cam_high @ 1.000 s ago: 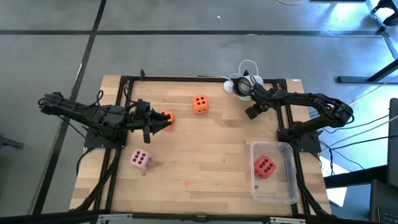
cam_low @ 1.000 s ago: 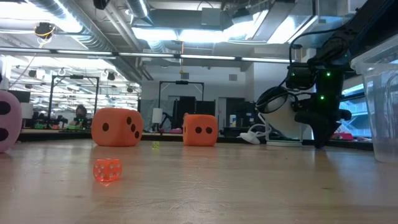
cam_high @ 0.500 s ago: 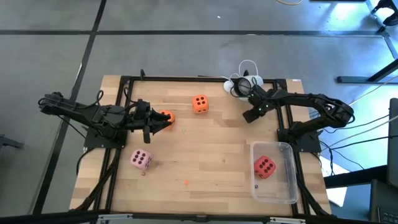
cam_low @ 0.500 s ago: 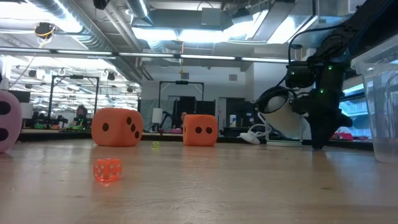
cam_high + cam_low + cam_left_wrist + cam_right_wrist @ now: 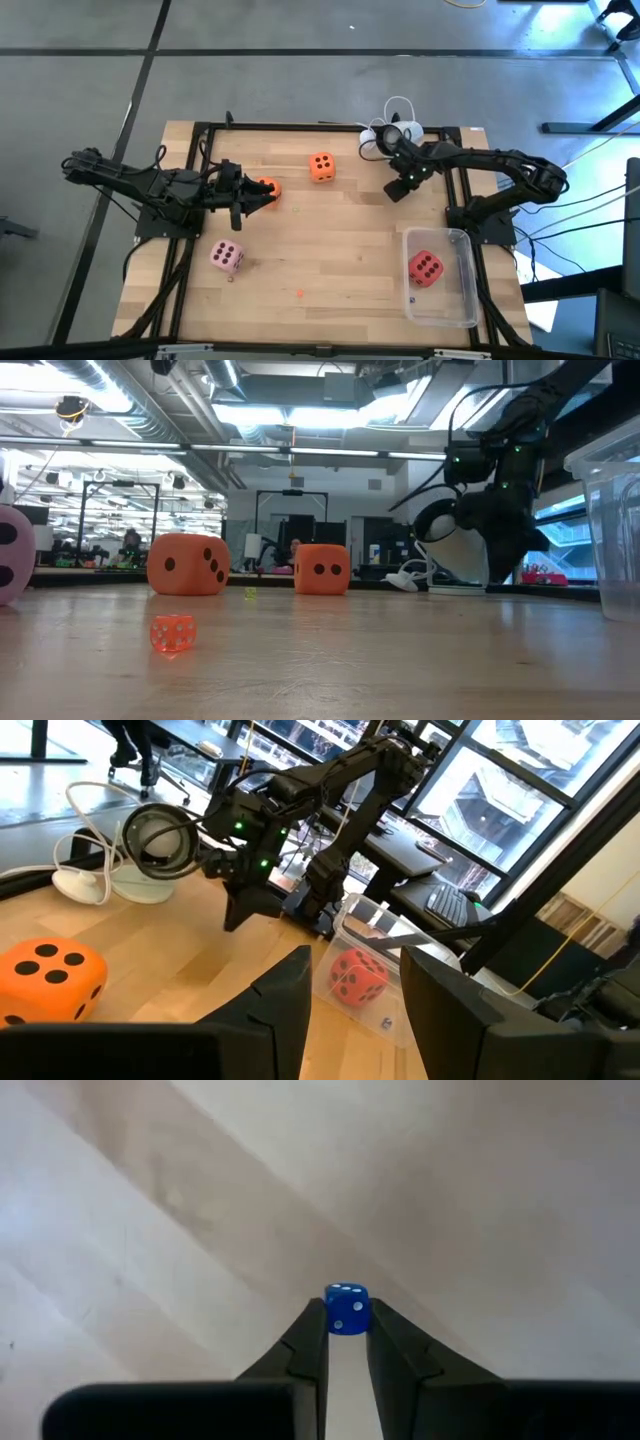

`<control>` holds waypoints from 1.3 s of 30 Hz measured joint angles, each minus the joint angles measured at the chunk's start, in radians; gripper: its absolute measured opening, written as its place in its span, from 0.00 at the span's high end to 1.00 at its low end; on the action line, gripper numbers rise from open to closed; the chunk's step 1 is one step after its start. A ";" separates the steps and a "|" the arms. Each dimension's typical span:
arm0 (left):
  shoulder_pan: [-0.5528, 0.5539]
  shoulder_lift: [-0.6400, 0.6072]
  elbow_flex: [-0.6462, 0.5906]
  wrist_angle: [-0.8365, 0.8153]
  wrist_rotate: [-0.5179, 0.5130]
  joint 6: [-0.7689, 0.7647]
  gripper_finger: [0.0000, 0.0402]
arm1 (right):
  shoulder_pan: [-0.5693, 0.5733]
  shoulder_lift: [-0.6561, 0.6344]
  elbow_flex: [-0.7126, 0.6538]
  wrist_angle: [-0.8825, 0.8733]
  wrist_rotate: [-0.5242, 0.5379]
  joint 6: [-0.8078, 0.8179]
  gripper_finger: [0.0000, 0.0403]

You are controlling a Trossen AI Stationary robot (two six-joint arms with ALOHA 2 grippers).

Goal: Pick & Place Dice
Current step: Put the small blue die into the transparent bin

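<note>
Right pincer is clenched on a tiny blue die, operator, white pips showing, pinched right at your fingertips, and it hangs just above the bare wooden table. From above, your right pincer sits toward the table's far side, with a white coil of cable close behind it. Nearest of the big dice is the first orange die, off to the pincer's left side and resting alone on the wood. Back toward your arm's base, the clear bin holds the red die, lying on its floor. Further across, the second orange die lies right at the tips of the left pincer, whose fingers stand apart with the red die in the clear bin visible between them in its own wrist view, so I cannot tell you whether they touch that die. Beyond that, the pale pink die rests on the table, well apart from both pincers. Nearer than the pink die, a tiny see-through orange die stands by itself near the table's front edge.
</note>
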State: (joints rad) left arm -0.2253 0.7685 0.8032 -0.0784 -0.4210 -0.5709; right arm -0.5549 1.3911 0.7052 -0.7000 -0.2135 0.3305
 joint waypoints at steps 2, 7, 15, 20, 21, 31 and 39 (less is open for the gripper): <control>0.000 0.000 0.000 0.000 0.000 0.002 0.63 | 0.020 0.000 0.014 -0.007 -0.022 0.004 0.88; 0.000 0.000 0.000 0.000 -0.001 0.002 0.63 | 0.077 0.000 0.048 -0.022 -0.046 0.034 0.88; 0.000 0.000 0.000 0.000 -0.002 0.009 0.63 | 0.170 -0.001 0.132 -0.027 -0.082 0.082 0.89; 0.000 0.000 0.000 0.000 -0.002 0.009 0.63 | 0.225 -0.002 0.199 -0.032 -0.095 0.120 0.89; 0.000 0.000 0.000 0.000 -0.002 0.009 0.63 | 0.235 -0.002 0.212 -0.034 -0.095 0.129 0.89; 0.000 0.000 0.000 0.000 -0.002 0.016 0.63 | 0.337 -0.002 0.310 -0.110 -0.094 0.205 0.89; 0.000 0.000 0.000 -0.001 -0.001 0.016 0.63 | 0.409 -0.002 0.410 -0.213 -0.091 0.240 0.89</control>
State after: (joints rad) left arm -0.2249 0.7685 0.8032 -0.0790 -0.4223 -0.5545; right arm -0.1457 1.3891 1.1156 -0.9129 -0.3044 0.5707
